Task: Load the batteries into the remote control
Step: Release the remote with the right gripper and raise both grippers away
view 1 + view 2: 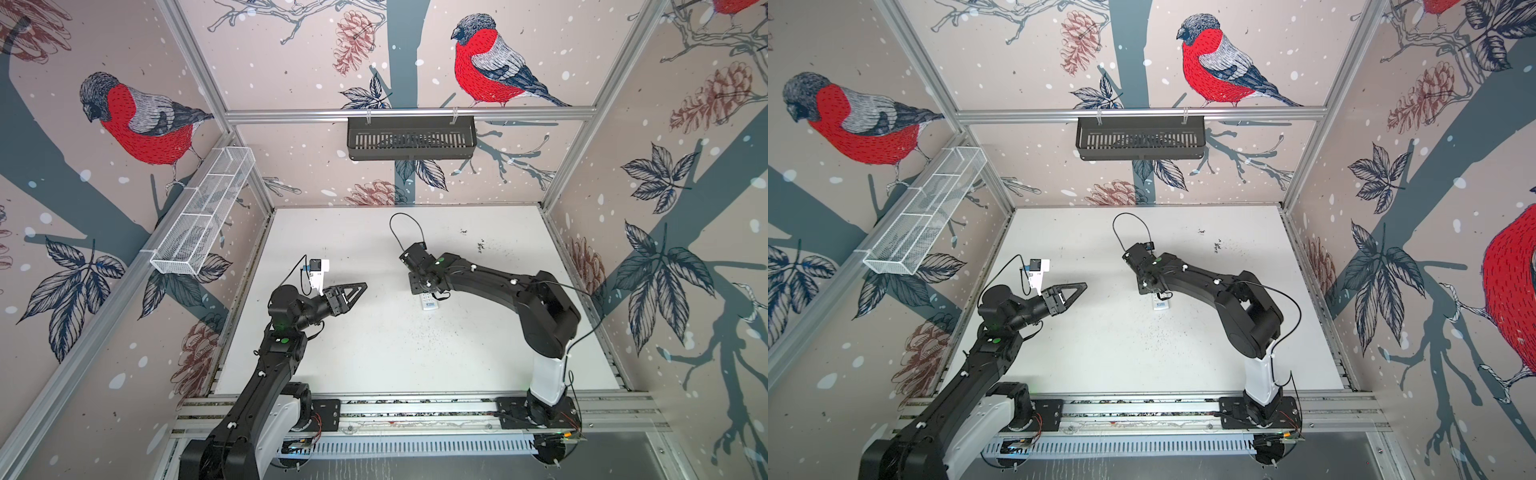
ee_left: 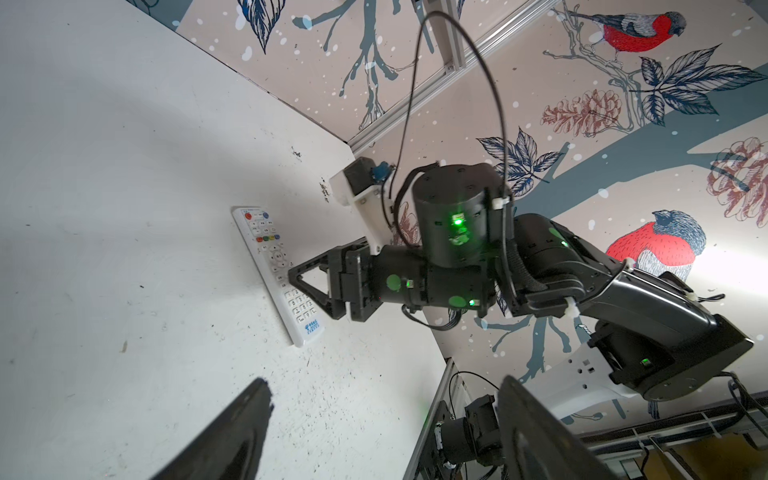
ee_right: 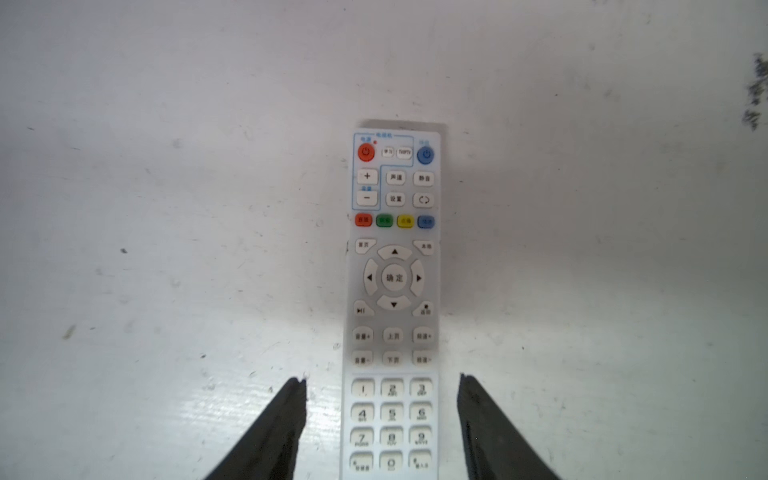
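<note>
The remote control (image 3: pixel 392 291) lies flat on the white table, buttons up, its coloured buttons at the far end and its blue label (image 2: pixel 312 327) at the near end. In both top views only that near end (image 1: pixel 430 306) (image 1: pixel 1160 306) shows from under the right arm. My right gripper (image 3: pixel 382 378) is open and points down over the remote. One finger stands on each side of the number keys, with a gap to the remote's edges. My left gripper (image 1: pixel 362 286) (image 2: pixel 382 382) is open and holds nothing, hovering to the left, well apart from the remote. The batteries are out of view.
A black slotted basket (image 1: pixel 411 139) hangs on the back wall and a white mesh basket (image 1: pixel 203 212) on the left wall. The table (image 1: pixel 374 357) carries dark specks and scuffs. An aluminium rail (image 1: pixel 415 409) with both arm bases runs along the front edge.
</note>
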`<state>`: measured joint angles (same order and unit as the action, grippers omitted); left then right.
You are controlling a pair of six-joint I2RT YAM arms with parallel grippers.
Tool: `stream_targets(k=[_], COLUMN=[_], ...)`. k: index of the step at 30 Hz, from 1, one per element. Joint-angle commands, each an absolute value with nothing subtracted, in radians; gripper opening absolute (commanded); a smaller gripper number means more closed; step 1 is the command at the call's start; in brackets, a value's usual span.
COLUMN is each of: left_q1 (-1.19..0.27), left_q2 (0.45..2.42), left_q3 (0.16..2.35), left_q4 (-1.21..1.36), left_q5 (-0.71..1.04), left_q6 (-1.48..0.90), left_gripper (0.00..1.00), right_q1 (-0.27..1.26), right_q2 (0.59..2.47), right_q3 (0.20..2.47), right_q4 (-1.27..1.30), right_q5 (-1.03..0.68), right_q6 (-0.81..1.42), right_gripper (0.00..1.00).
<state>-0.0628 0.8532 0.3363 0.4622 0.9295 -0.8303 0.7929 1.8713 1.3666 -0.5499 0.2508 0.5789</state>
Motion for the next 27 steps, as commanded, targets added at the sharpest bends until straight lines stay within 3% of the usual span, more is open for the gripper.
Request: stream_targets(k=[1,5,6,9,14,20,23,27], left_q1=[-0.063,-0.068,-0.072,-0.088,-0.122,-0.16,-0.16,-0.133], left_q2=[0.883,0.933,0.951,1.017,1.12,1.249,1.276,1.291], left_q3=[0.385,0.461,0.485,0.577,0.719,0.881,0.893,0.851], left_q4=[0.36,0.247,0.205,0.081,-0.087,-0.267,-0.235,-0.068], left_q5=[0.889,0.837,0.819,0.768,0.658,0.366,0.165,-0.009], left_q6=[-0.737,-0.651,-0.621,-0.531,-0.411,-0.293,-0.255,-0.218], left_gripper=[0.85,0.87,0.93,0.97,0.97,0.97,0.97,0.97], right_q1=[0.755,0.694,0.675,0.607,0.46,0.396,0.37,0.282], right_q2=[1.778,1.672,1.648,1.561,1.377,1.191,1.133,1.146], right_q3=[1.298,1.216,1.195,1.124,0.96,0.71,0.561,0.484], right_q4=[-0.449,-0.416,-0.414,-0.389,-0.246,0.075,0.358,0.502], right_q5=[0.078,0.104,0.123,0.17,0.198,0.413,0.498,0.406], right_q6=[0.517,0.439,0.415,0.367,0.319,0.163,0.074,0.047], right_gripper=[0.68,0.87,0.91,1.0,0.99,0.99,1.0,0.99])
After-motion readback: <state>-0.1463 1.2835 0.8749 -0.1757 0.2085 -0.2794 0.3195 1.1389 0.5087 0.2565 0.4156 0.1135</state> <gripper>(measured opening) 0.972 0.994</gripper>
